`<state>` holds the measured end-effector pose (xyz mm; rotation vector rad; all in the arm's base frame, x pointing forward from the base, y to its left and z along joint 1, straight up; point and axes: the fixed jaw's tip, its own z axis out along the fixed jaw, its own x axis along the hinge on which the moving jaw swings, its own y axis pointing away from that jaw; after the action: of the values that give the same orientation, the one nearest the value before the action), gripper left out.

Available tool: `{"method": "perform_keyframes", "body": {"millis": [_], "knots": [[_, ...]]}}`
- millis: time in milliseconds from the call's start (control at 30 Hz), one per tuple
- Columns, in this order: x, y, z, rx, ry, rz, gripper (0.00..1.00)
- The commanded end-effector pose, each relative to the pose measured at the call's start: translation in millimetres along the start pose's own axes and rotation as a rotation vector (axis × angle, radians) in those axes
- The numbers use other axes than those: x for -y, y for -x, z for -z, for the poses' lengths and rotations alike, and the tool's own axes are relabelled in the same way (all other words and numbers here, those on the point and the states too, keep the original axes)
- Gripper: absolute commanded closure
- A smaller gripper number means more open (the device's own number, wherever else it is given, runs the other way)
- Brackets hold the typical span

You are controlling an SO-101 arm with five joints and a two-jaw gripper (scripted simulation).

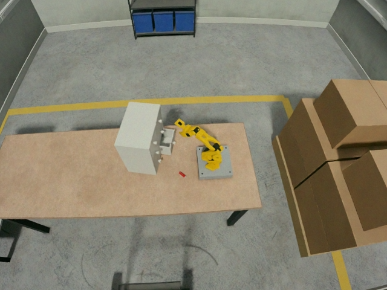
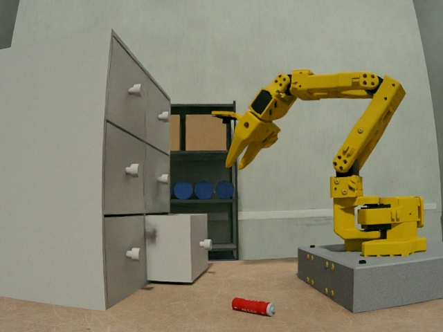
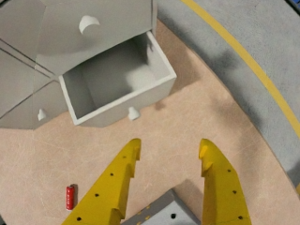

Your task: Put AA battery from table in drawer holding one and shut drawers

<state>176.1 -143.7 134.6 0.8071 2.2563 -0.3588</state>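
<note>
My tool (image 1: pixel 182 134) (image 2: pixel 234 167) (image 3: pixel 170 142) is released, its 2 fingers parted with nothing between them. It points downward at a slant near the centre of the exterior frame, above the desk (image 1: pixel 78 187) (image 2: pixel 221 286) (image 3: pixel 187 112). Beside it, the white cabinet (image 1: pixel 139 124) (image 2: pixel 53 178) (image 3: pixel 47 28) rises at exterior left; 1 bottom drawer (image 1: pixel 167 152) (image 2: pixel 169 248) (image 3: pixel 155 96) juts out, and the other 5 are shut. From the tool, my arm (image 1: pixel 204 137) (image 2: pixel 332 86) runs nearly level, then bends down to the grey base (image 1: pixel 223 173) (image 2: pixel 327 279) (image 3: pixel 166 206) at lower right. The red battery (image 1: pixel 182 174) (image 2: pixel 253 306) (image 3: pixel 69 197) lies on its side on the desk, at wrist lower left. The closed drawers' insides are hidden; the protruding drawer's back is shaded, and wrist bottom crops my fingers.
</note>
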Motion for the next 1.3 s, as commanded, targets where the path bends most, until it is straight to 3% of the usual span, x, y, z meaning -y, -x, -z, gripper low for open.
{"method": "perform_keyframes", "body": {"millis": [0, 67, 500, 1200, 1267], "knots": [[-2.2, 2.5, 0.0, 0.007, 0.007, 0.0, 0.79], [-2.2, 2.5, 0.0, 0.007, 0.007, 0.0, 0.79], [-1.8, -92.5, 14.8, -0.254, 0.006, 0.007, 0.79], [-1.8, -93.3, 14.8, -0.256, 0.006, 0.007, 0.79], [-1.6, -91.3, 10.5, -0.22, 0.003, 0.001, 0.79]]}}
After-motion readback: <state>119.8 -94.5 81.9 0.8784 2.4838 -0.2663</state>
